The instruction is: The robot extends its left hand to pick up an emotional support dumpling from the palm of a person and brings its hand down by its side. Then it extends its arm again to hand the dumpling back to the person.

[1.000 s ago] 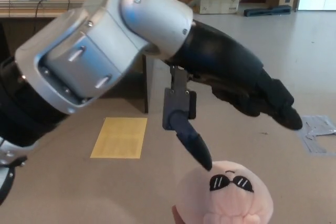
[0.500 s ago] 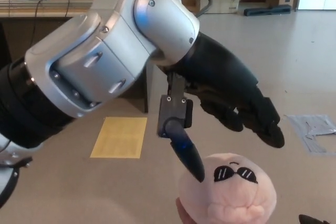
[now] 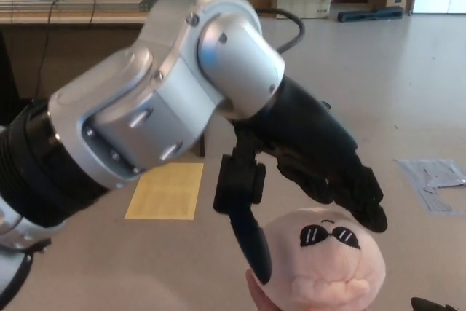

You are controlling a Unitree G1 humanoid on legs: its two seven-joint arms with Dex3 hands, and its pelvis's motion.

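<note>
I see a pink dumpling (image 3: 324, 267) wearing printed sunglasses; my left robot hand (image 3: 306, 180) spreads wide over it, thumb against its side.

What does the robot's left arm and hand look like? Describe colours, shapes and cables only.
The left arm has a bulky, rounded silver casing with small screws and slots, above a black sleeve-like section. A black cable loops behind it. The left hand is matte black, with thick, blunt fingers.
</note>
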